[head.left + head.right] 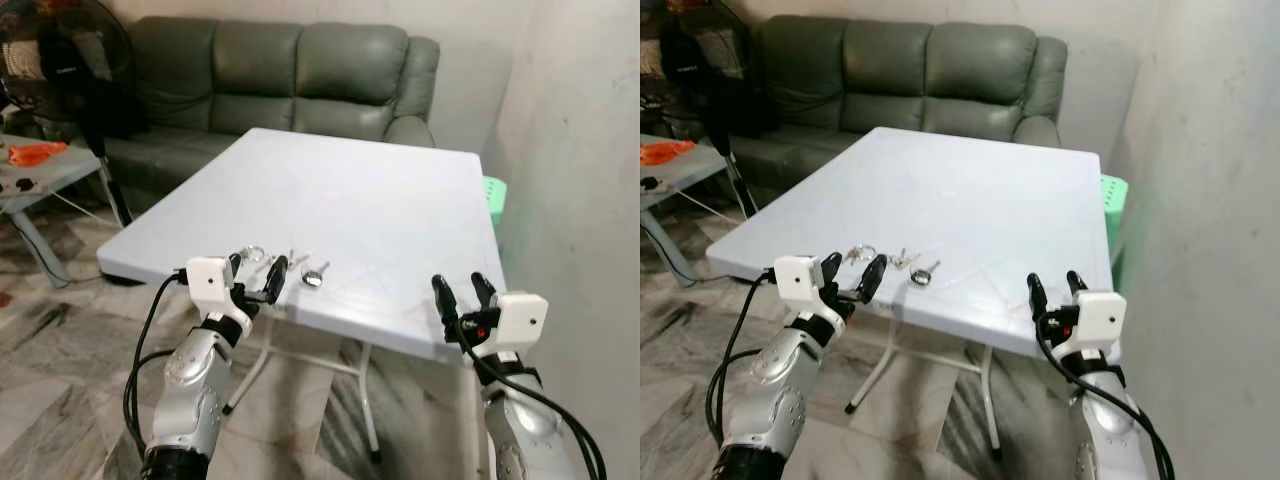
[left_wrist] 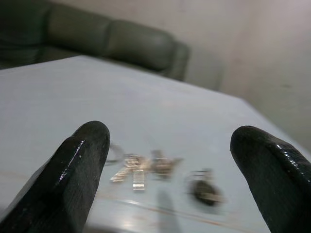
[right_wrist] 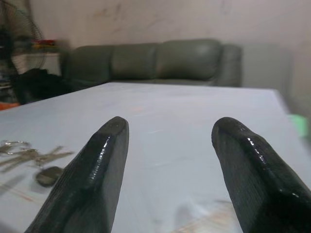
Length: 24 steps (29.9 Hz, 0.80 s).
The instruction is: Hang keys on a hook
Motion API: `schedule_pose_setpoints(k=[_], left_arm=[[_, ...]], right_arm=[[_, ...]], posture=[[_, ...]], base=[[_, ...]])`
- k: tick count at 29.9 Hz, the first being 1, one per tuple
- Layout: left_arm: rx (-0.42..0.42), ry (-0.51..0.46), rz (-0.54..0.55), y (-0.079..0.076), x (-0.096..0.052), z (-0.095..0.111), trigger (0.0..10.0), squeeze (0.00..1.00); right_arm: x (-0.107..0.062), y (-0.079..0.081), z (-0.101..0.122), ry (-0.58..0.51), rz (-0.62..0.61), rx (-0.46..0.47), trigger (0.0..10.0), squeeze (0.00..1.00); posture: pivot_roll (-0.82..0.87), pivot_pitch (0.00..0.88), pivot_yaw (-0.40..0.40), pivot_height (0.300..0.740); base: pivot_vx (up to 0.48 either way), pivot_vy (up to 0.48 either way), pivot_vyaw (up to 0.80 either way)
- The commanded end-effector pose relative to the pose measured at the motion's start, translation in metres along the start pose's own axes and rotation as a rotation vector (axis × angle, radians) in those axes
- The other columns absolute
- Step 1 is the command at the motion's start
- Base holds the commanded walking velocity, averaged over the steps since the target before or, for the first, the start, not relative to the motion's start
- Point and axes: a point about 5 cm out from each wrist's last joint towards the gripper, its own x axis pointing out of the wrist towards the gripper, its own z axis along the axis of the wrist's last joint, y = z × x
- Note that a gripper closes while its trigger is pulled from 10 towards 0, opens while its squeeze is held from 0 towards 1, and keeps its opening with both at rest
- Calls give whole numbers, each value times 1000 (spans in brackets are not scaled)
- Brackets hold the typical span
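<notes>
A bunch of silver keys (image 1: 296,262) with a ring and a dark fob (image 1: 313,278) lies near the front edge of the white folding table (image 1: 350,200). My left gripper (image 1: 257,272) is open at that edge, just short of the keys (image 2: 141,170), which sit between and beyond its fingers. My right gripper (image 1: 462,294) is open at the table's front right corner, well to the right of the keys (image 3: 34,158). I see no hook.
A grey-green sofa (image 1: 280,75) stands behind the table. A black fan (image 1: 65,60) and a low side table (image 1: 45,170) with an orange item are at the left. A pale wall (image 1: 580,150) is close on the right, a green stool (image 1: 495,190) beside it.
</notes>
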Motion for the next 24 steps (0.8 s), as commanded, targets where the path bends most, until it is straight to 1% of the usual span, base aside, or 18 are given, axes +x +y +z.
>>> schedule_pose_setpoints(k=[1, 6, 8, 11, 14, 17, 24], left_arm=[[14, 1, 24, 3, 0, 1, 10000, 0], [21, 11, 14, 1, -1, -3, 10000, 0], [10, 6, 5, 0, -1, -3, 10000, 0], [23, 3, 0, -1, -1, -3, 10000, 0], [4, 17, -4, -2, -1, -5, 10000, 0], [7, 19, -5, -2, -2, -6, 10000, 0], [2, 22, -1, -2, -2, -7, 10000, 0]], right_arm=[[3, 2, 5, -20, 13, 0, 10000, 0], [2, 1, 4, -13, 12, -16, 10000, 0], [2, 1, 4, -11, 16, -33, 10000, 0], [2, 1, 5, -13, 13, -19, 10000, 0], [1, 0, 5, -12, 13, -21, 10000, 0], [1, 0, 4, -11, 13, -22, 10000, 0], [-2, 0, 4, -7, 15, -25, 10000, 0]], posture=[[-42, 0, -2, 740], [-45, 0, -3, 740], [-45, 0, -3, 740], [-48, 0, -4, 740], [-50, 0, -5, 740], [-50, 0, -6, 740], [-50, 0, -11, 740]], base=[[0, 0, 0], [0, 0, 0], [0, 0, 0], [0, 0, 0], [0, 0, 0], [0, 0, 0], [0, 334, 0]])
